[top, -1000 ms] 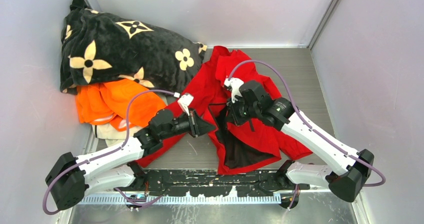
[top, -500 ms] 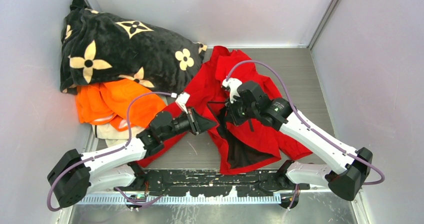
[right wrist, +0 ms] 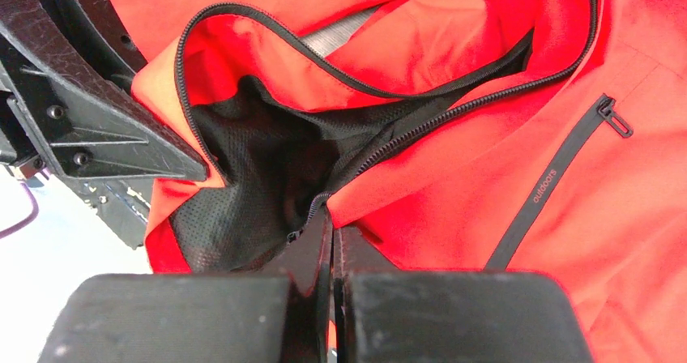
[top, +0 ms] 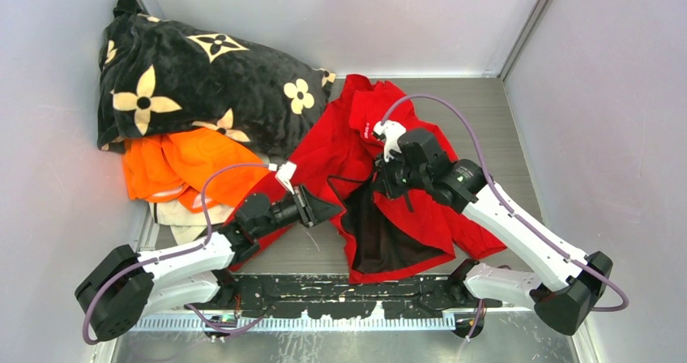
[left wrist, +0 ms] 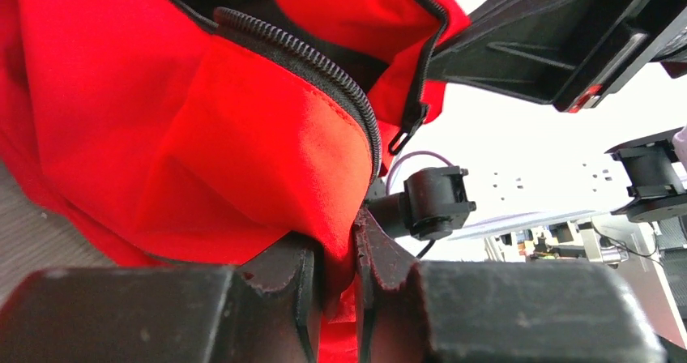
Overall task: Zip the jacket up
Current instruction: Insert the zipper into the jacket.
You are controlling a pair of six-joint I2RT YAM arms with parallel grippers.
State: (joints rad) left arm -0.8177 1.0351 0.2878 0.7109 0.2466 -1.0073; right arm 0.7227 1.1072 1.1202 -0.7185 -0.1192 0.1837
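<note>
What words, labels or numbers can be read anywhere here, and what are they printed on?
"outdoors": small red print along the dark pocket zip strip of the red jacket, seen in the right wrist view.
Nothing else can be read. The black blanket carries only cream flower shapes, no letters.

One red jacket (top: 328, 148), one orange garment (top: 174, 168), one flowered blanket (top: 186, 79), two claws (top: 335, 209) (top: 377, 180)
</note>
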